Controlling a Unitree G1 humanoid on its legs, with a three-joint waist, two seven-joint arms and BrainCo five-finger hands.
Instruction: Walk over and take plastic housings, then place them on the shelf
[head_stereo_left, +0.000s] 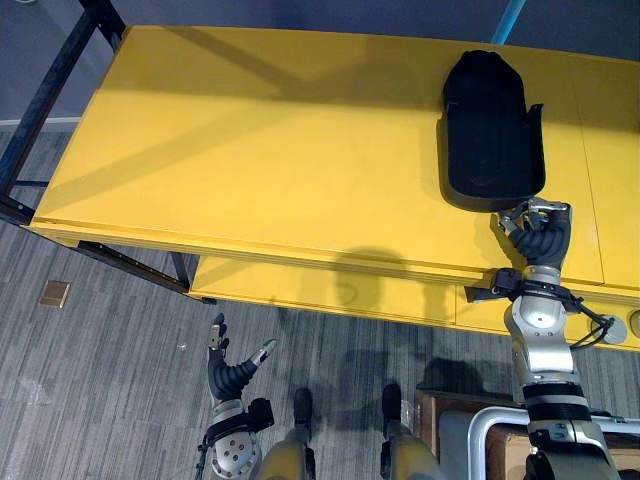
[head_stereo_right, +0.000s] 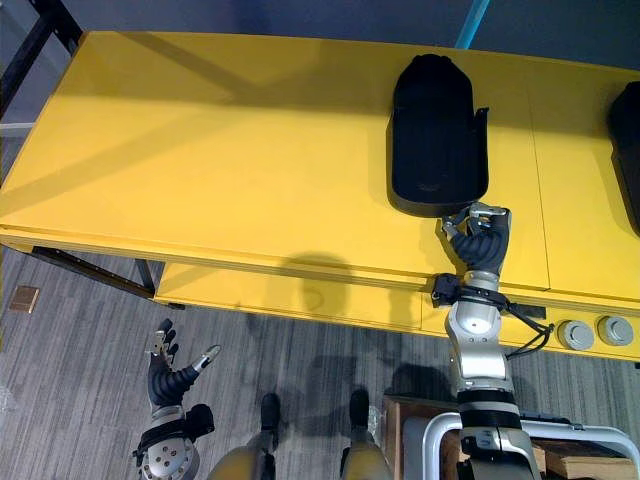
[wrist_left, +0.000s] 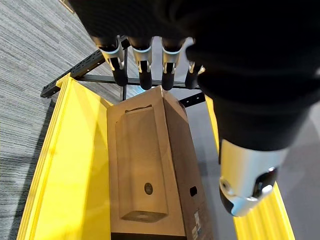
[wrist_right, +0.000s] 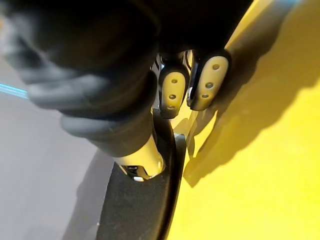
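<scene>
While left hand (head_stereo_left: 229, 380) fingers hang slack, right hand (head_stereo_left: 541, 236) fingers pinch the black plastic housing (head_stereo_left: 492, 125).

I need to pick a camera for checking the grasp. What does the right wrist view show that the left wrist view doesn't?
Right wrist view: the right hand, fingers and thumb pinching the rim of the black housing. Left wrist view: the left hand, fingers straight, with a cardboard box, black frame and grey floor past them. Both: yellow shelf.
</scene>
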